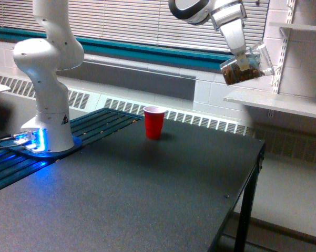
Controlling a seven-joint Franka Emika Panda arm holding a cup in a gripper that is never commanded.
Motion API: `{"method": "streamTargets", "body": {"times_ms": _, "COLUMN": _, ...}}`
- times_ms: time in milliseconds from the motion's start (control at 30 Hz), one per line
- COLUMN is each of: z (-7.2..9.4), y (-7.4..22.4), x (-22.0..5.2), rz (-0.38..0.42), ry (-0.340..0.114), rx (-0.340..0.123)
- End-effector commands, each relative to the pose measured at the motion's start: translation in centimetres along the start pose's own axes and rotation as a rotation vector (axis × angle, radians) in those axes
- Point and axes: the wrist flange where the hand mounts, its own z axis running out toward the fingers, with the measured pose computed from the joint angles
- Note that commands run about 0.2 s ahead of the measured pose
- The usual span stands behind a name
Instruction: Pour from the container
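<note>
At the exterior view's left, the glossy white arm base stands on the slatted panel beside the matte, speckled black tabletop. Near the table's back-left corner sits an upright, tapered red plastic cup. High at the right, the gripper clamps the clear container, tipped sideways, brown pieces pooled inside.

Count, exterior view:
- robot arm: 1, white, w/ 1 base lit blue.
- gripper: 1; fingers partly hidden, no. can't tell.
- clear container: 1, tilted, brown pieces inside, too many/small to count.
- red cup: 1, upright.
- tabletop: 1, dark; 1 leg seen.
- slatted panel: 1, under base.
- wall shelves: 2 seen at exterior view's right, lower shelf + upper shelf.
- window blind: 1.
- cups/containers total: 2.
</note>
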Motion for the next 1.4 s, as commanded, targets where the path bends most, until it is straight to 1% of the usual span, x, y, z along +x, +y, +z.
{"method": "streamTargets", "body": {"times_ms": 33, "z": -0.1, "y": -0.5, "x": -0.3, "rz": -0.003, "ry": 0.0, "rx": -0.001}}
{"method": "streamTargets", "body": {"times_ms": 267, "z": -0.1, "y": -1.5, "x": -1.7, "rz": -0.031, "ry": 0.009, "rx": -0.002}}
{"method": "streamTargets", "body": {"times_ms": 400, "z": 0.0, "y": -2.1, "x": -3.1, "rz": -0.053, "ry": 0.012, "rx": -0.004}}
{"method": "streamTargets", "body": {"times_ms": 567, "z": 0.1, "y": -3.1, "x": -5.8, "rz": -0.104, "ry": 0.021, "rx": -0.002}}
{"method": "streamTargets", "body": {"times_ms": 700, "z": 0.0, "y": -3.8, "x": -8.9, "rz": -0.164, "ry": 0.026, "rx": 0.003}}
{"method": "streamTargets", "body": {"times_ms": 867, "z": -1.2, "y": -4.5, "x": -12.4, "rz": -0.225, "ry": 0.04, "rx": 0.025}}
{"method": "streamTargets", "body": {"times_ms": 1100, "z": -2.9, "y": -4.8, "x": -17.3, "rz": -0.31, "ry": 0.044, "rx": 0.064}}
{"method": "streamTargets", "body": {"times_ms": 1400, "z": -5.7, "y": -4.8, "x": -23.9, "rz": -0.441, "ry": 0.079, "rx": 0.103}}
